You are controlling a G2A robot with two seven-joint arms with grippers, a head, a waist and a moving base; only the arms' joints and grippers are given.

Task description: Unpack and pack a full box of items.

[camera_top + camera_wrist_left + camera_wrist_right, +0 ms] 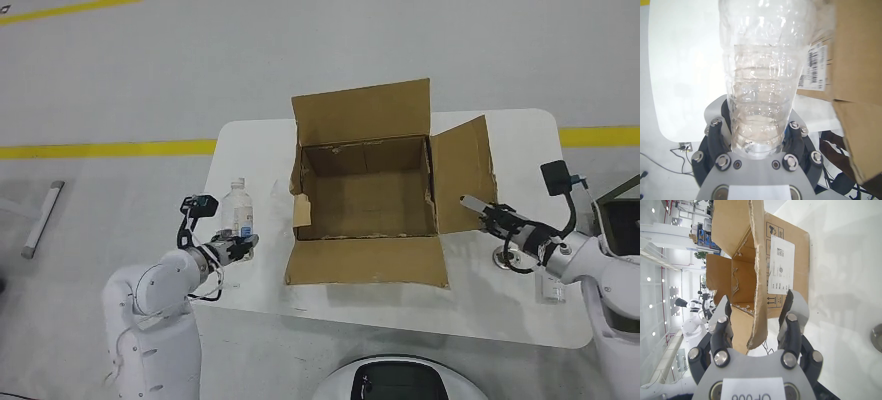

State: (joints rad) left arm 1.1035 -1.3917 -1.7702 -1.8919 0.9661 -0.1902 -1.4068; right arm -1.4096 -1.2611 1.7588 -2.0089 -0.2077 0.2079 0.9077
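An open cardboard box (366,114) stands in the middle of the white table (520,310), flaps spread out and its inside bare. Left of it a clear plastic bottle (238,208) lies on its side, with my left gripper (236,244) shut on its lower part. The left wrist view shows that bottle (761,79) held between the dark fingers (714,136), the box's wall (855,56) close beside it. My right gripper (472,204) is open at the box's right flap (462,170). The flap's torn edge (758,306) runs between its fingers (794,306) without touching them.
A small round metal piece (503,262) lies on the table under the right arm and appears as a metal disc (876,339) in the right wrist view. A small clear item (553,290) sits near the table's right front. A grey bar (42,218) lies on the floor at the left.
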